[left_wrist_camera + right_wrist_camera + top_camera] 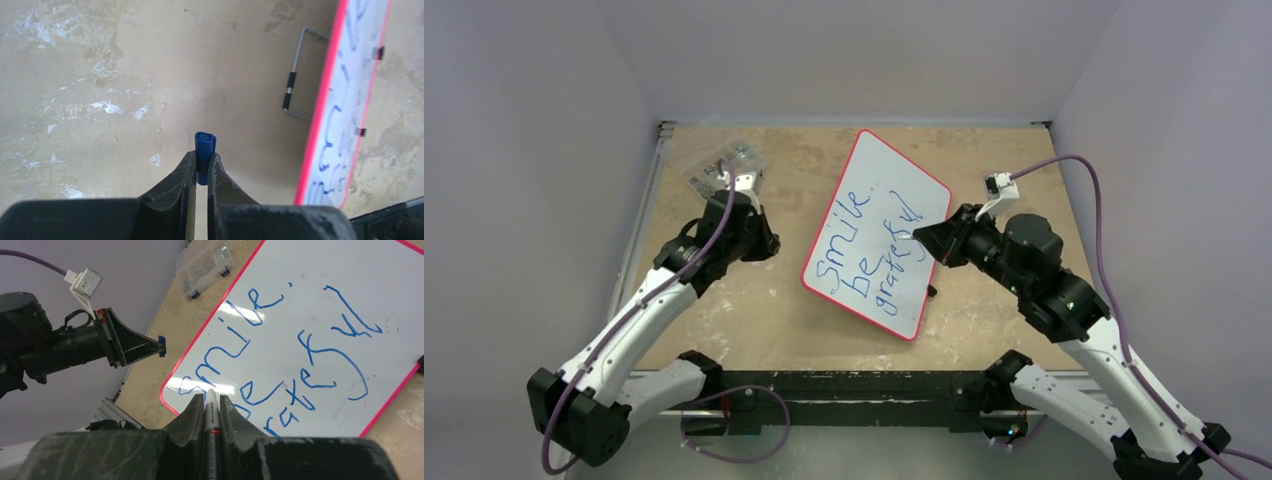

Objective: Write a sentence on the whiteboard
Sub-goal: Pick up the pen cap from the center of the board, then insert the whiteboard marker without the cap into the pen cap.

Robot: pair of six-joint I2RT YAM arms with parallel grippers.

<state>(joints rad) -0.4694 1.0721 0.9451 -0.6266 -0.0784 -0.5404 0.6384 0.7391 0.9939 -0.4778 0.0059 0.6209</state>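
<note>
While the sentence (869, 250) lies complete on the whiteboard (894, 165) between the arms | right gripper (211, 400) pinches the marker (212, 417) over the board's right part, long axis pointing left | left gripper (201, 159) clamps the blue cap (205, 142), well apart to the left | likely next: recapping

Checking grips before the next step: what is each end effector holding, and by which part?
Left end effector pinches the blue cap by its sides, one end protruding. Right end effector grips the marker along its barrel, end poking out.
</note>
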